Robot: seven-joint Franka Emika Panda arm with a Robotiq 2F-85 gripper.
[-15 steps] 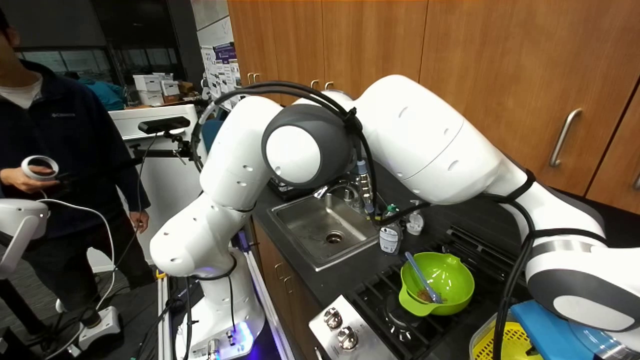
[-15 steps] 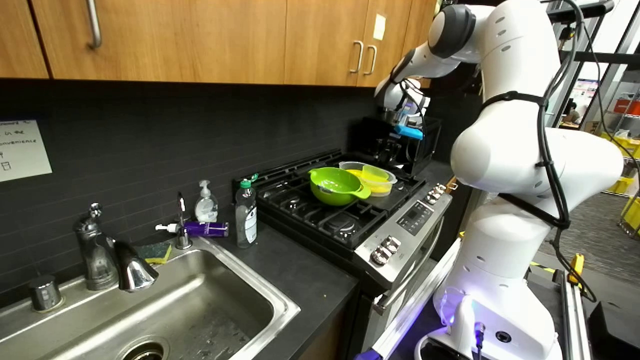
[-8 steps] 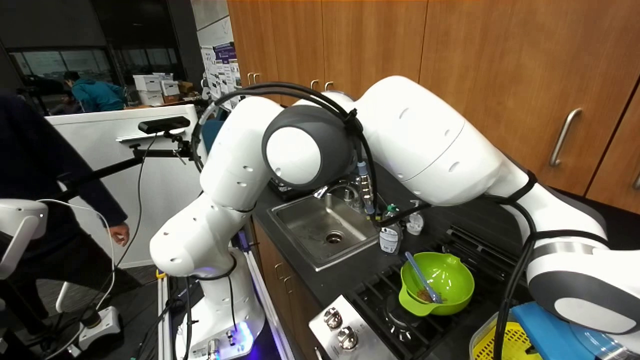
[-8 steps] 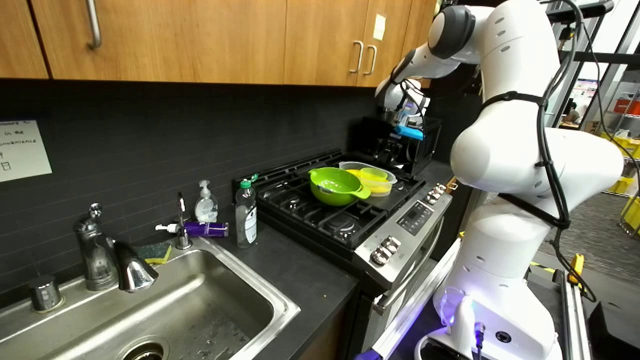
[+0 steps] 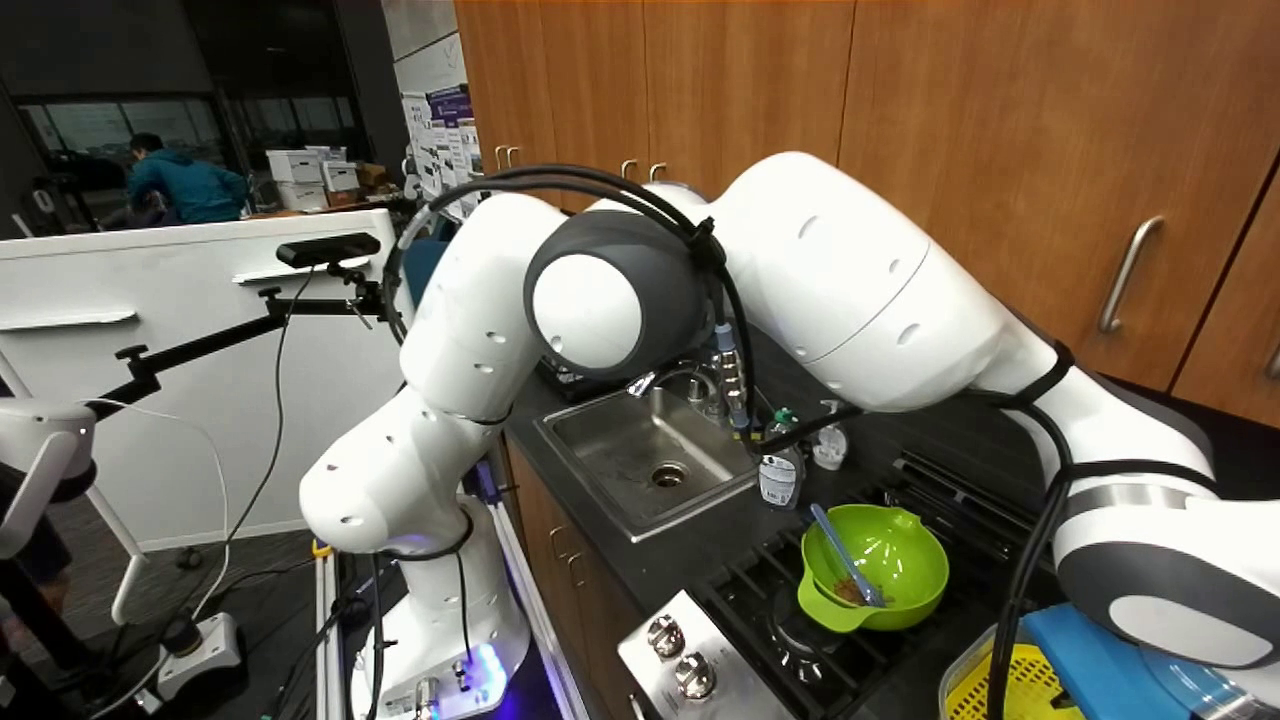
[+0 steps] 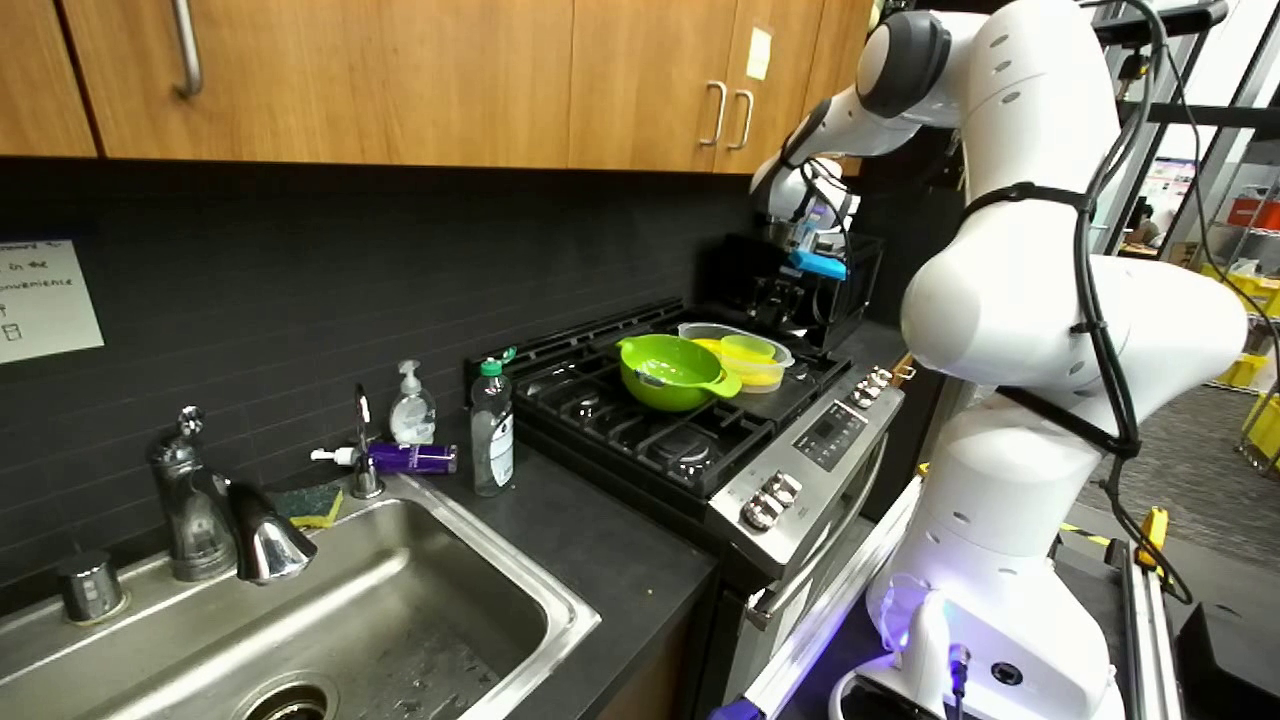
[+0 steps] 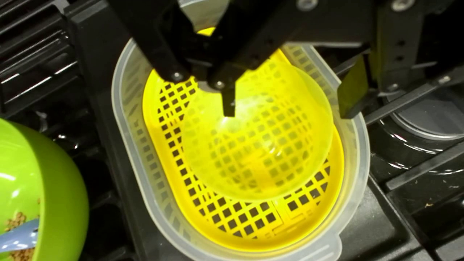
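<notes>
My gripper [image 7: 291,106] is open and holds nothing. Its fingers stand wide apart in the wrist view. A translucent yellow bowl [image 7: 259,156] lies under them; one finger is over the bowl's inside, the other past its rim. The bowl rests on a yellow perforated basket [image 7: 203,212] inside a clear oval tub [image 7: 125,105]. The tub [image 6: 765,382] and yellow bowl [image 6: 748,348] also show in an exterior view. A green bowl [image 7: 67,203] stands beside the tub, with a blue-grey utensil [image 7: 21,235] and brown bits in it. The green bowl shows in both exterior views [image 5: 905,550] [image 6: 668,385].
The tub and green bowl stand on a black gas stove [image 6: 640,430] with knobs [image 6: 770,500] at its front. A soap bottle [image 6: 492,430], a pump bottle [image 6: 412,410] and a sink [image 6: 400,570] are beside it. Wooden cabinets [image 6: 420,80] hang above.
The yellow bowl, tilted up under my gripper one second ago, has been let go and lies flatter in the tub. The arm is nearly still. A person has walked out of view.
</notes>
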